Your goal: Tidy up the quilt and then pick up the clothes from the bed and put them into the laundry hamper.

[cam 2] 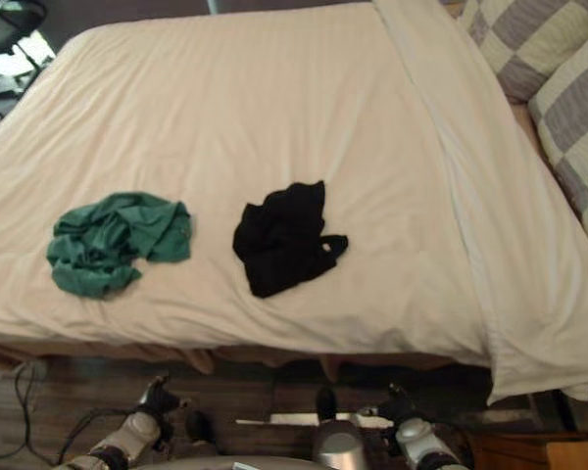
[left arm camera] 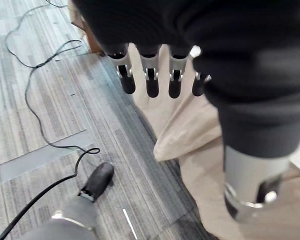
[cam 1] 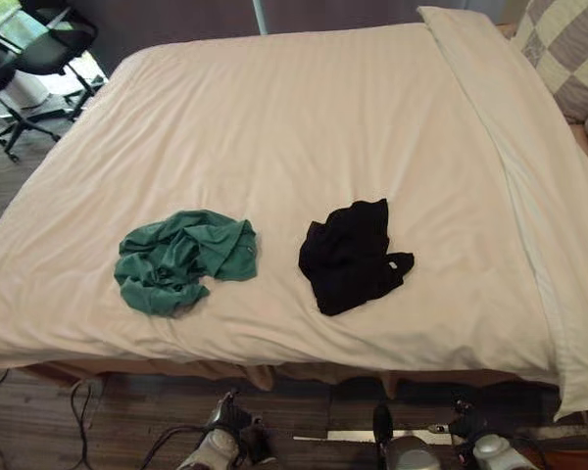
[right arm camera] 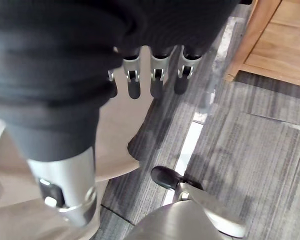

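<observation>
A beige quilt (cam 1: pixel 304 117) lies spread flat over the bed, with a paler band (cam 1: pixel 490 127) folded back along its right side. On its near part lie two crumpled garments: a green one (cam 1: pixel 181 259) to the left and a black one (cam 1: pixel 351 257) near the middle. Both of my hands hang low in front of the bed's near edge, apart from the clothes. The left hand (cam 1: pixel 230 419) is below the green garment, the right hand (cam 1: pixel 465 421) further right. In the wrist views the left hand's fingers (left arm camera: pixel 147 75) and the right hand's fingers (right arm camera: pixel 160 75) are straight and hold nothing.
Checkered pillows (cam 1: pixel 568 49) lie at the bed's far right. Black office chairs (cam 1: pixel 39 44) stand on the floor beyond the bed's far left corner. A wooden piece of furniture (cam 2: pixel 539 452) stands on the grey floor at the lower right, next to my right hand.
</observation>
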Robot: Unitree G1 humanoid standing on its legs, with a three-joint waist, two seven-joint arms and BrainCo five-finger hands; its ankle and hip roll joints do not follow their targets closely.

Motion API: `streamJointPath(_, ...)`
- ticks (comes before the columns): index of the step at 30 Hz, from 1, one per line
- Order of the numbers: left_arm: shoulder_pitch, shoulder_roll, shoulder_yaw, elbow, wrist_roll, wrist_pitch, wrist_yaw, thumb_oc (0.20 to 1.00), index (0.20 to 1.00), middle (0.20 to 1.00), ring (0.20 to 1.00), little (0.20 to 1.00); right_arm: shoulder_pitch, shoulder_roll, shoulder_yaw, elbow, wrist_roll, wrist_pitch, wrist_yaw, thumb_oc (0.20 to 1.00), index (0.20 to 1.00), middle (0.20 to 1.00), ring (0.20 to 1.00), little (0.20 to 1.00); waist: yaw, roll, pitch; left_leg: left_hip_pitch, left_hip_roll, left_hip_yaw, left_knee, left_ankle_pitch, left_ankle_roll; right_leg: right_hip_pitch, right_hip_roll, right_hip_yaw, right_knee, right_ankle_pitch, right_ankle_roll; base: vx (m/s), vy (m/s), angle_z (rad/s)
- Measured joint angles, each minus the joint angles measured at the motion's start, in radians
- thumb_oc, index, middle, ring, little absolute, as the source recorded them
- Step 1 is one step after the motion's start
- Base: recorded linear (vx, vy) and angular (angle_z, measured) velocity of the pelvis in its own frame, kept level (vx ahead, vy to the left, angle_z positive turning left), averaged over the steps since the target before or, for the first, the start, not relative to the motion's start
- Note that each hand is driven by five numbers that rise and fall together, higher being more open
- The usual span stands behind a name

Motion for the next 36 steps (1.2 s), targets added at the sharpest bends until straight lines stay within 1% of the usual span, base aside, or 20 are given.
streamJointPath(2,-0.014,-0.016,-0.011,-0.002,0.001,-0.001,-0.003,1.000,1.000,1.000,1.000,1.000,0.043,0.005,-0.031,-0.035,0.001,-0.004,0.001,1.000,1.000,1.000,1.000,1.000,-0.012,-0.006,-0.014,0.023,-0.021,-0.026,0.000,-0.005,-0.009,0.005,-0.041,0.004,0.001,0.018,0.053,0.06,0.765,-0.19)
streamJointPath(3,-0.014,-0.028,-0.010,-0.005,0.001,0.000,-0.002,1.000,1.000,1.000,1.000,1.000,0.060,0.001,-0.045,-0.053,0.002,-0.003,0.001,1.000,1.000,1.000,1.000,1.000,-0.016,0.000,-0.017,0.036,-0.056,-0.024,0.008,0.029,0.034,0.001,-0.061,-0.001,0.006,0.015,0.072,-0.10,0.557,-0.19)
streamJointPath(4,-0.023,-0.035,-0.009,-0.013,0.001,0.000,-0.001,1.000,1.000,1.000,1.000,1.000,0.057,0.002,-0.048,-0.060,0.002,0.001,-0.002,1.000,1.000,1.000,1.000,1.000,-0.012,-0.001,-0.020,0.055,-0.074,0.019,0.006,-0.013,0.017,-0.022,-0.087,0.003,0.028,0.017,0.091,-0.07,0.492,-0.41)
streamJointPath(5,-0.026,-0.017,-0.013,-0.014,0.000,0.005,-0.002,1.000,1.000,1.000,1.000,1.000,0.048,0.042,-0.033,-0.059,0.003,0.004,0.000,1.000,1.000,1.000,1.000,1.000,-0.005,-0.049,-0.022,0.063,-0.128,0.049,0.007,-0.022,0.030,-0.059,-0.130,-0.032,0.064,0.032,0.107,-0.08,0.465,-1.13)
streamJointPath(6,-0.002,0.006,-0.009,-0.027,-0.001,0.008,0.001,1.000,1.000,1.000,1.000,1.000,0.030,0.077,-0.005,-0.068,0.003,0.002,0.004,1.000,1.000,1.000,1.000,1.000,0.033,-0.066,-0.026,0.083,-0.126,0.116,0.005,-0.045,0.061,-0.098,-0.155,-0.176,0.091,0.084,0.049,-0.05,0.389,-1.28)
streamJointPath(7,0.012,0.010,-0.010,-0.029,-0.001,0.010,0.000,1.000,1.000,1.000,1.000,1.000,0.027,0.099,0.011,-0.077,0.002,0.001,0.004,1.000,1.000,1.000,1.000,1.000,0.047,-0.065,-0.026,0.094,-0.142,0.137,0.006,-0.063,0.072,-0.105,-0.163,-0.233,0.094,0.095,0.028,-0.08,0.290,-1.21)
streamJointPath(8,0.029,0.017,-0.005,-0.022,-0.002,0.016,-0.001,1.000,1.000,1.000,1.000,1.000,0.037,0.097,0.029,-0.108,-0.008,-0.007,0.006,1.000,1.000,1.000,1.000,1.000,0.046,-0.091,-0.039,0.100,-0.189,0.157,0.006,-0.081,0.101,-0.103,-0.200,-0.302,0.119,0.065,0.032,-0.04,0.152,-0.54)
streamJointPath(9,0.028,0.025,0.003,-0.025,-0.002,0.016,0.001,1.000,1.000,1.000,1.000,1.000,0.041,0.098,0.033,-0.110,-0.008,-0.008,0.005,1.000,1.000,1.000,1.000,1.000,0.048,-0.089,-0.039,0.103,-0.195,0.157,0.005,-0.086,0.111,-0.104,-0.210,-0.292,0.157,0.045,0.036,-0.15,0.296,-0.09)
streamJointPath(10,0.027,0.030,0.003,-0.028,-0.002,0.017,0.001,1.000,1.000,1.000,1.000,1.000,0.043,0.092,0.033,-0.109,-0.008,-0.006,0.005,1.000,1.000,1.000,1.000,1.000,0.046,-0.079,-0.045,0.100,-0.200,0.157,0.005,-0.087,0.117,-0.099,-0.207,-0.278,0.181,0.030,0.042,-0.15,0.299,-0.08)
streamJointPath(11,0.046,0.036,0.018,-0.028,-0.001,0.017,0.002,1.000,1.000,1.000,1.000,1.000,0.054,0.093,0.033,-0.115,-0.004,-0.006,0.004,1.000,1.000,1.000,1.000,1.000,0.060,-0.071,-0.053,0.087,-0.209,0.151,0.006,-0.087,0.133,-0.122,-0.177,-0.245,0.234,-0.018,0.087,-0.19,0.409,0.05)
streamJointPath(12,0.036,0.036,0.056,0.012,-0.001,0.013,0.003,1.000,1.000,1.000,1.000,1.000,0.045,0.089,0.030,-0.128,0.005,-0.018,0.002,1.000,1.000,1.000,1.000,1.000,0.055,-0.050,-0.042,0.077,-0.177,0.134,0.005,-0.078,0.142,-0.147,-0.074,-0.076,0.323,-0.140,0.091,-0.05,0.138,0.20)
streamJointPath(14,0.052,0.055,0.076,0.041,-0.001,0.027,0.005,1.000,1.000,1.000,1.000,1.000,0.047,0.077,0.029,-0.123,0.006,-0.023,0.002,1.000,1.000,1.000,1.000,1.000,0.053,-0.060,-0.050,0.066,-0.200,0.112,0.005,-0.071,0.147,-0.126,-0.026,-0.116,0.318,-0.162,0.064,-0.01,0.107,0.38)
streamJointPath(15,0.067,0.053,0.094,0.054,-0.002,0.030,0.005,1.000,1.000,1.000,1.000,1.000,0.046,0.074,0.005,-0.084,0.011,-0.023,0.000,1.000,1.000,1.000,1.000,1.000,0.060,-0.067,-0.056,0.067,-0.232,0.106,0.005,-0.073,0.151,-0.077,-0.036,-0.131,0.226,-0.170,0.013,0.07,0.064,0.24)
streamJointPath(17,0.129,0.044,0.131,0.085,-0.005,0.034,0.008,1.000,1.000,1.000,1.000,1.000,0.049,0.064,-0.061,-0.008,0.023,-0.027,-0.017,1.000,1.000,1.000,1.000,1.000,0.054,-0.014,-0.072,0.056,-0.236,0.092,0.001,-0.081,0.154,-0.036,-0.019,-0.121,0.137,-0.115,0.026,0.07,0.044,0.15)
streamJointPath(20,0.200,0.070,0.224,0.121,-0.043,0.045,0.026,1.000,1.000,1.000,1.000,1.000,0.086,0.043,-0.133,0.030,0.053,-0.012,-0.042,1.000,1.000,1.000,1.000,1.000,0.051,0.012,-0.085,0.061,-0.239,0.092,0.004,-0.076,0.151,0.005,-0.013,-0.121,0.063,-0.077,0.020,0.08,0.006,0.00)
streamJointPath(23,0.231,0.125,0.276,0.139,-0.047,0.055,0.045,1.000,1.000,1.000,1.000,1.000,0.123,-0.006,-0.212,0.028,0.085,-0.005,-0.074,1.000,1.000,1.000,1.000,1.000,0.050,0.001,-0.088,0.070,-0.238,0.092,0.003,-0.077,0.150,0.027,-0.009,-0.122,0.028,-0.063,0.023,0.05,-0.012,0.01)
streamJointPath(24,0.229,0.199,0.347,0.130,-0.046,0.052,0.040,1.000,1.000,1.000,1.000,1.000,0.166,-0.073,-0.291,-0.049,0.094,-0.005,-0.080,1.000,1.000,1.000,1.000,1.000,0.050,-0.016,-0.090,0.069,-0.238,0.094,-0.001,-0.082,0.143,0.042,-0.006,-0.123,-0.003,-0.049,0.027,0.06,-0.015,-0.04)
streamJointPath(26,0.233,0.271,0.342,0.109,-0.045,0.051,0.064,1.000,1.000,1.000,1.000,1.000,0.192,-0.127,-0.320,-0.117,0.096,-0.023,-0.112,1.000,1.000,1.000,1.000,1.000,0.048,-0.031,-0.095,0.068,-0.236,0.095,-0.001,-0.083,0.140,0.040,-0.005,-0.122,-0.007,-0.048,0.027,0.05,-0.005,-0.04)
streamJointPath(32,0.263,0.582,0.402,-0.347,0.044,0.005,0.127,1.000,1.000,1.000,1.000,1.000,0.330,-0.345,-0.448,-0.536,0.001,-0.080,-0.165,1.000,1.000,1.000,1.000,1.000,0.032,-0.062,-0.105,0.074,-0.244,0.092,-0.001,-0.077,0.145,0.054,-0.014,-0.126,-0.007,-0.039,0.028,0.04,-0.007,0.03)
streamJointPath(36,0.262,0.618,0.401,-0.587,0.130,-0.017,0.169,1.000,1.000,1.000,1.000,1.000,0.312,-0.378,-0.474,-0.663,-0.112,-0.092,-0.189,1.000,1.000,1.000,1.000,1.000,0.018,-0.062,-0.108,0.075,-0.254,0.092,-0.001,-0.074,0.150,0.054,-0.023,-0.125,-0.008,-0.036,0.032,0.04,-0.010,0.02)
